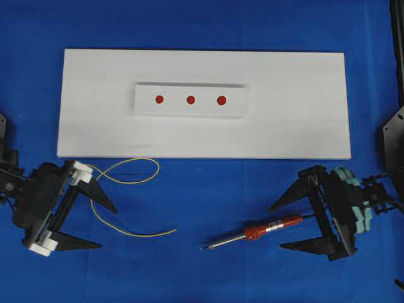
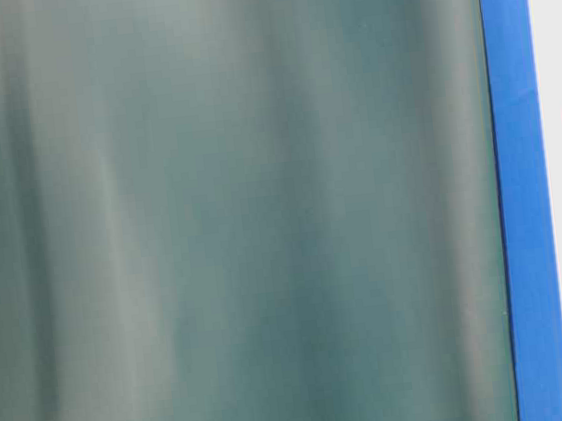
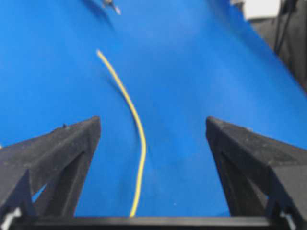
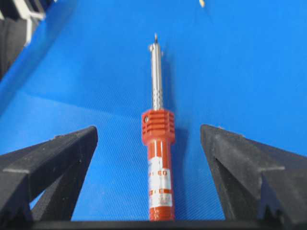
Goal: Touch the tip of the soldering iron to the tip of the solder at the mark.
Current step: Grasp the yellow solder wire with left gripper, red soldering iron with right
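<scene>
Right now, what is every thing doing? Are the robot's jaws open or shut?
left gripper: jaws open, holding nothing, the solder lying between them.
right gripper: jaws open, holding nothing, the iron's handle between them.
solder: lying loose and curly on the blue cloth.
soldering iron: lying flat on the cloth, tip pointing at the solder, not touching it.
red marks: three, uncovered, on the white block.

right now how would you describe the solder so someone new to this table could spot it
Start at the white board on the blue cloth and look just below its front left edge. The solder lies there, looping beside the open left gripper. It is a thin, wavy yellow wire, unlike the straight soldering iron with its red handle to its right.
</scene>
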{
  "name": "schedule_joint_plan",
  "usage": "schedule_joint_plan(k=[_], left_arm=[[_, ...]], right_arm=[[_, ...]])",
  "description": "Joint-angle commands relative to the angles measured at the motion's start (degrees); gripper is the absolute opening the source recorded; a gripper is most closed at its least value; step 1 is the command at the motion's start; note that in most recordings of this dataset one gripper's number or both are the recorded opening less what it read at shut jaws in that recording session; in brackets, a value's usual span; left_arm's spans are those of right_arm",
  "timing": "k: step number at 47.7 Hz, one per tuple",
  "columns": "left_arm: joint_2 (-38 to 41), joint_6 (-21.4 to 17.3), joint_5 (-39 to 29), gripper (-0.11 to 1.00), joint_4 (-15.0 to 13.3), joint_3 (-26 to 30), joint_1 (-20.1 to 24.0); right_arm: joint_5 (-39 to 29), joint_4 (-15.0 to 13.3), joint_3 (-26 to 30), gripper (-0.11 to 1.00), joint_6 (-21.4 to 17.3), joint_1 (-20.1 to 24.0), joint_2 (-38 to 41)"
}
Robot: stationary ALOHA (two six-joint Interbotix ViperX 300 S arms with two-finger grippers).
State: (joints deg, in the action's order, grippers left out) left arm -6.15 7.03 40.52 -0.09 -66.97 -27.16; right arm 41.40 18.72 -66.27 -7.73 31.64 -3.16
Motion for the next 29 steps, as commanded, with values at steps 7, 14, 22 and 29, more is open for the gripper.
schedule_joint_plan(k=[7, 14, 22, 29], left_arm=[[8.1, 0.1, 1.0, 0.84, -0.1, 4.3, -0.6], [11.8, -0.1, 1.0, 0.84, -0.6, 5.3, -0.4], [14.4, -0.1, 0.9, 0.82, -0.8, 6.6, 0.1], [15.1, -0.3, 0.5, 0.75, -0.7, 7.3, 0.2]], right_arm=[[4.6, 4.0, 2.2, 0.9, 0.1, 1.0, 7.9], [6.2, 4.8, 3.1, 0.9, 0.1, 1.1, 12.0], [7.7, 4.8, 3.4, 0.85, 0.1, 1.1, 14.7], [8.0, 4.7, 3.6, 0.8, 0.1, 1.1, 15.6]])
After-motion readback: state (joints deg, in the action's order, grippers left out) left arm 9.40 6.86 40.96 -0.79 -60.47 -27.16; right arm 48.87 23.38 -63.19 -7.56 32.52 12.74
